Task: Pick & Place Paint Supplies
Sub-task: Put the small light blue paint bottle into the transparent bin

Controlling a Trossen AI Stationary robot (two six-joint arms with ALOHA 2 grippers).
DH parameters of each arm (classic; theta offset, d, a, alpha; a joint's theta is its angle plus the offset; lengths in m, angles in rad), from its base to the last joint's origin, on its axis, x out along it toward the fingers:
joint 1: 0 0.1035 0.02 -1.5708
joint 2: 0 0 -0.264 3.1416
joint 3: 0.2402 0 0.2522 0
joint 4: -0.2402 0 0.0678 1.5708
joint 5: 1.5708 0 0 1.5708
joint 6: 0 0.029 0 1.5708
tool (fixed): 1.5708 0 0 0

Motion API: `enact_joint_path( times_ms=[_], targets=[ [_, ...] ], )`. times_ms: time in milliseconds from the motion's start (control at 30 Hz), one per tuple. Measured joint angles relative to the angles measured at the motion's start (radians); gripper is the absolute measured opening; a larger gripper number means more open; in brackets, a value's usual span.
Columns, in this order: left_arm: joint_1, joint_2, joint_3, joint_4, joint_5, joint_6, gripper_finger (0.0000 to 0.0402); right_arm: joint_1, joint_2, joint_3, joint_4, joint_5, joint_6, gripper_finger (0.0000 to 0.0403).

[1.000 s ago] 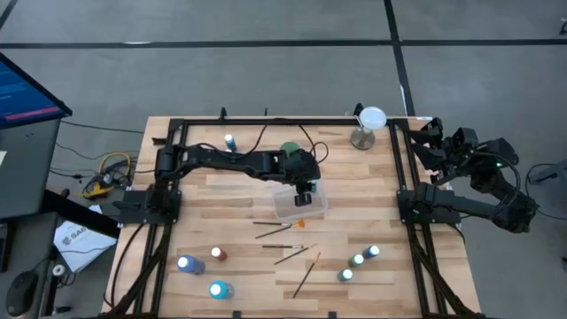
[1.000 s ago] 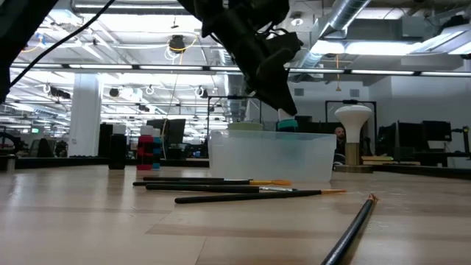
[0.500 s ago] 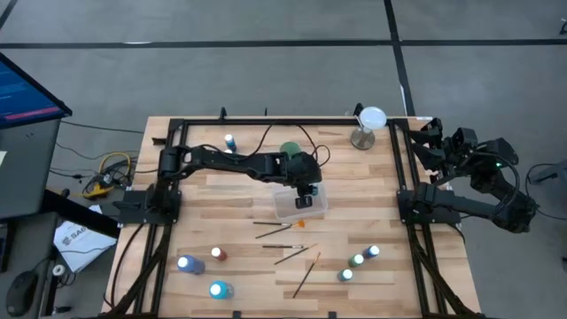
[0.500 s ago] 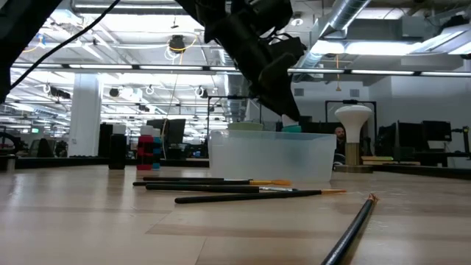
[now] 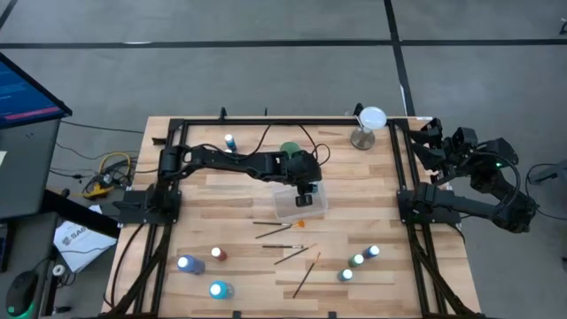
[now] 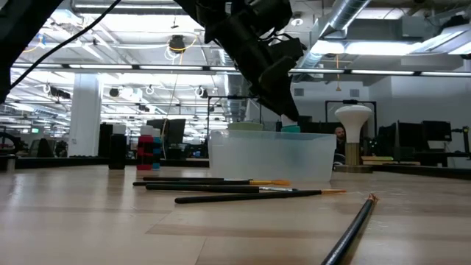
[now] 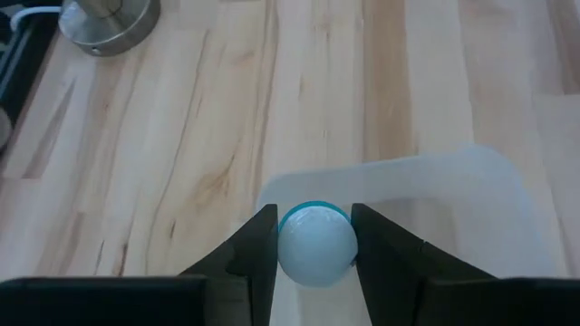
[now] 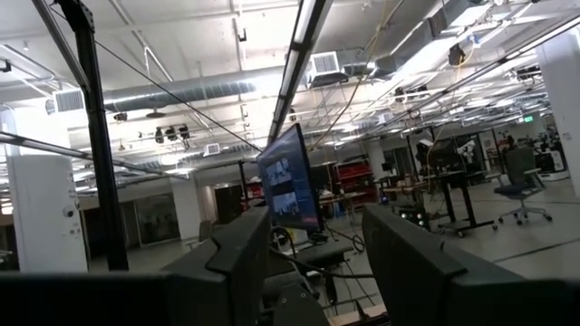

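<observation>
Left gripper (image 7: 314,246) clamps a white-capped teal bottle (image 7: 316,243) above the clear tray (image 7: 471,195); right gripper's jaws parted

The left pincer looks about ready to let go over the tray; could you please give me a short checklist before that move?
1. Left pincer shut on the teal bottle: ok.
2. Bottle above the clear tray: ok.
3. Bottle low enough to release: cannot tell; in the low view it hangs about at the rim.
4. Tray free of other supplies: cannot tell.
5. Right pincer parked off the table edge, open and empty: ok.
</observation>
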Motion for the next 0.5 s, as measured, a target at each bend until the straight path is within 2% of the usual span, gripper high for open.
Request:
enact_joint_path(
  times_ms=[500],
  targets=[
    [0.000,0.026,0.000,0.013,0.010,0.011,0.0124,0.000,0.000,0.000,0.000,0.000,0.004,0.0172]
  ],
)
